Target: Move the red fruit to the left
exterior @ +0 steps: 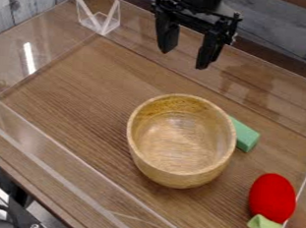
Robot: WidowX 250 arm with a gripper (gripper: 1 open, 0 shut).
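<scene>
Pale wooden boards (pixel 67 100) spread below a black pincer (pixel 189 50), which hung with its fingertips parted and nothing between them, as seen from across the room. At six o'clock from it sat a wooden bowl (pixel 181 138); off the bowl's three o'clock side lay a green block (pixel 245 137). The red fruit (pixel 273 195) rested at the bowl's four o'clock, near the board's edge, its leafy cap pointing to six. The job appeared to be at the approach, the fruit ungrasped; the next move called for a swing toward five o'clock, then a descent over it. The upper arm was cropped out of view, the pincer's height was hard to judge, and a dark object (pixel 4 217) at the bowl's eight o'clock was cut off.
</scene>
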